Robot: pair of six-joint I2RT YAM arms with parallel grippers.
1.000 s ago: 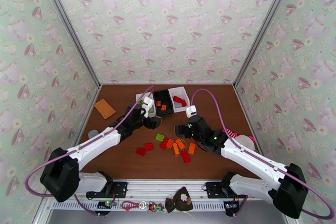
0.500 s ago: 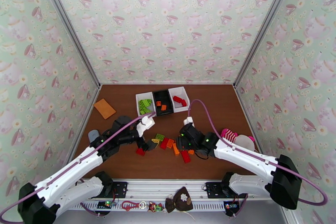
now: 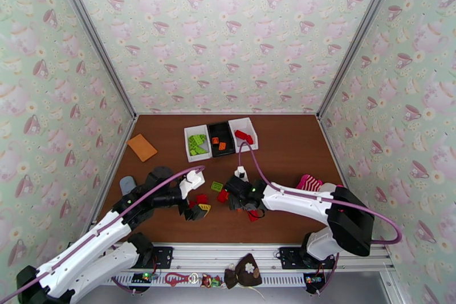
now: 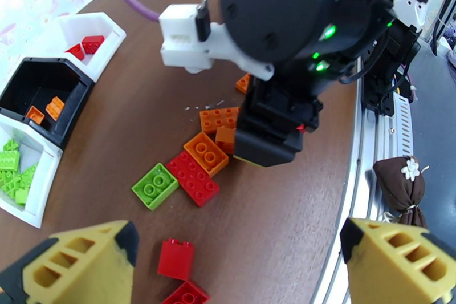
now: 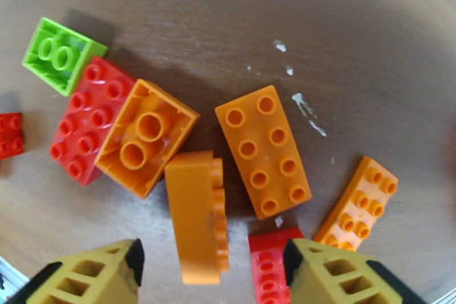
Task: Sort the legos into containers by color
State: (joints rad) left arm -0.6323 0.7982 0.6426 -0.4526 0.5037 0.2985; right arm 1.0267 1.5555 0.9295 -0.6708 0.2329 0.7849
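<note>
Loose legos lie in a cluster at mid-table: a green one [image 5: 61,55], a red one [image 5: 86,118], an upturned orange one [image 5: 146,138], flat orange ones [image 5: 263,151] and an orange brick on its side [image 5: 198,217]. My right gripper [image 5: 211,276] hangs open over that side-lying brick, fingers either side and apart from it. My left gripper [image 4: 228,265] is wide open above two red bricks [image 4: 175,258], holding nothing. The containers stand behind: a white bin [image 3: 191,151] with green bricks, a black bin [image 3: 221,138] with orange ones, a white bin [image 3: 251,131] with red ones.
An orange card [image 3: 142,147] and a grey-blue object [image 3: 126,185] lie at the left. A striped pink cloth [image 3: 310,182] sits at the right. The two grippers are close together over the pile [image 3: 217,186]. A brown pouch [image 4: 402,185] hangs at the front rail.
My left arm drew back from the bins to the front, above the red bricks. My right gripper moved left and down onto the pile, its jaws narrowing.
</note>
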